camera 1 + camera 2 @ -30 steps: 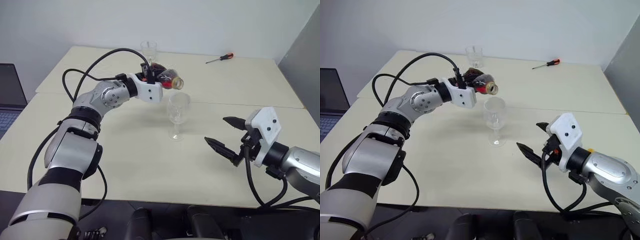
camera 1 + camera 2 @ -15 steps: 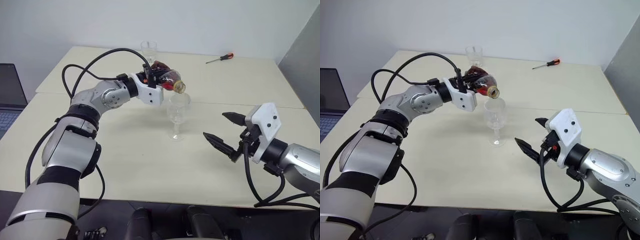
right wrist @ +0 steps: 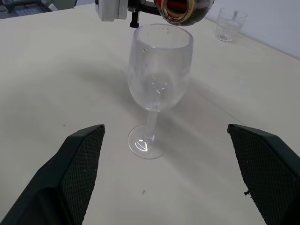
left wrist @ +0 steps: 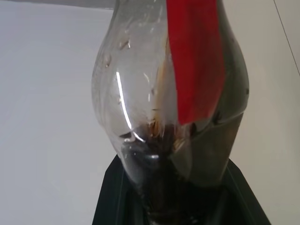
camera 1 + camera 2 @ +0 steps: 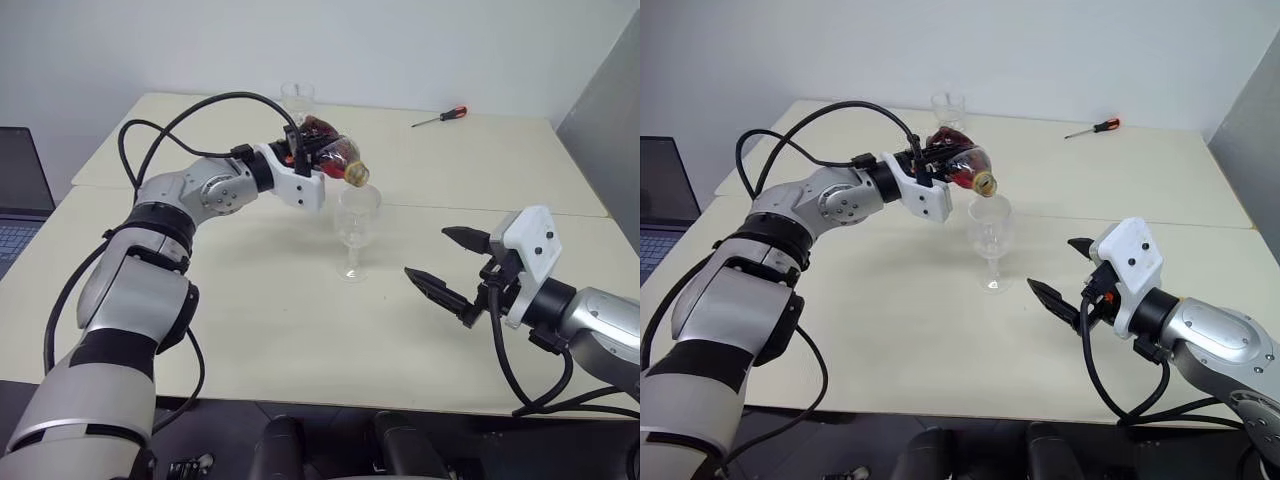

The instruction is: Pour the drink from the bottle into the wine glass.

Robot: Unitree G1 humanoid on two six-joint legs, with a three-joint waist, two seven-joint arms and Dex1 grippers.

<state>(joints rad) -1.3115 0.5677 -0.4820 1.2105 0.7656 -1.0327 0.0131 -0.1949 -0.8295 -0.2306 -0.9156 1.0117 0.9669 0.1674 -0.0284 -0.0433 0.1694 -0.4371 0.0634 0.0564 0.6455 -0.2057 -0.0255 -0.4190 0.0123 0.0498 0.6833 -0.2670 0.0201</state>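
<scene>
Starting nearest the camera, the right gripper [image 5: 448, 266] hovers above the table [image 5: 250, 330] on the near right of the wine glass [image 5: 356, 228], fingers spread wide and grasping nothing; it points at the glass, apparently ready to steady it if needed. The wine glass stands upright on its foot at mid-table, untouched, and its bowl looks empty, with no stream visible.

Up and to the left of the glass, the left gripper [image 5: 300, 153] is clamped on the base of the bottle [image 5: 332, 158]. The bottle lies tipped towards horizontal with its neck angled down, so the uncapped mouth sits over the bowl; this hold lets a wrist roll control the tilt. The drink [image 5: 958, 168] is pooled dark inside the bottle. Pouring appears about to begin.

Beyond the glass, a short clear tumbler [image 5: 949, 106] stands at the far edge, and a red-handled screwdriver [image 5: 440, 117] lies well to the far right.
</scene>
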